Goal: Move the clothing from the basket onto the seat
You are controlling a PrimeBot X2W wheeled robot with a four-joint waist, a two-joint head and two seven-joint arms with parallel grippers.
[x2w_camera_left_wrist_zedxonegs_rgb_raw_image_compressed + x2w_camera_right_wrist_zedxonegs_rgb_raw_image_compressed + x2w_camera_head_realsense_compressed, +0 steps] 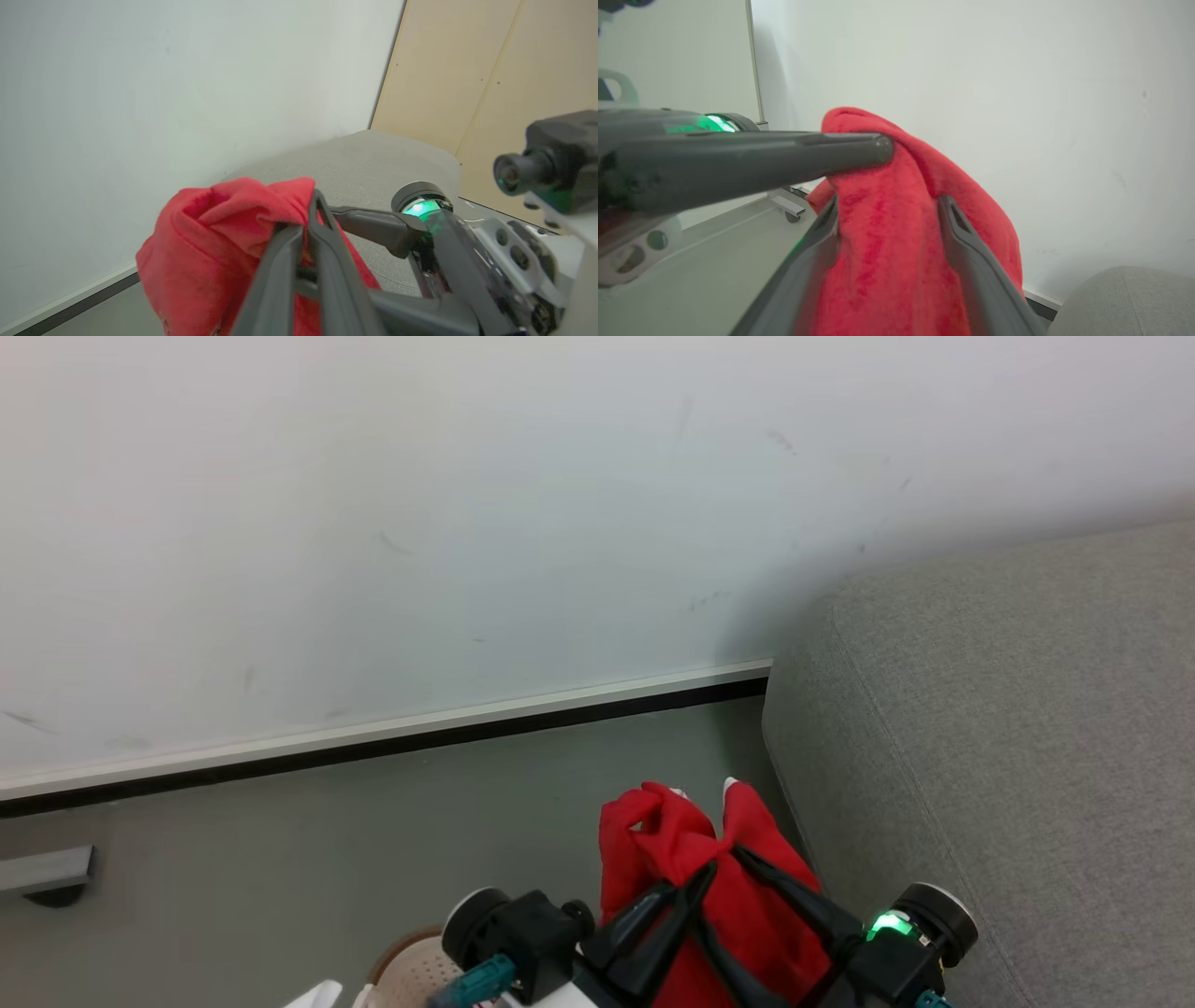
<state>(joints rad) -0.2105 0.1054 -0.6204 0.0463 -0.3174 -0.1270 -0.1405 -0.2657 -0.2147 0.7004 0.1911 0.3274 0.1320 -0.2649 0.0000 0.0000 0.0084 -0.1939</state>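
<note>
A piece of bright red clothing (691,859) hangs in the air just left of the grey seat (1008,756), bunched at its top. My left gripper (711,870) comes in from the lower left and is shut on the bunched fabric (219,233). My right gripper (724,896) reaches in from the lower right. Its fingers (966,242) stand wide apart with the red fabric (887,242) filling the gap between them. In the right wrist view a finger of the left gripper (752,158) crosses from the left, its tip on the cloth. The cream perforated basket (415,971) peeks in at the bottom edge.
A white wall (467,523) with a pale baseboard (392,733) runs behind, over grey floor (280,887). The sofa's rounded corner (803,644) stands close to the wall. A grey wheeled foot (785,206) rests on the floor at left. Wooden panels (490,70) stand beyond the sofa.
</note>
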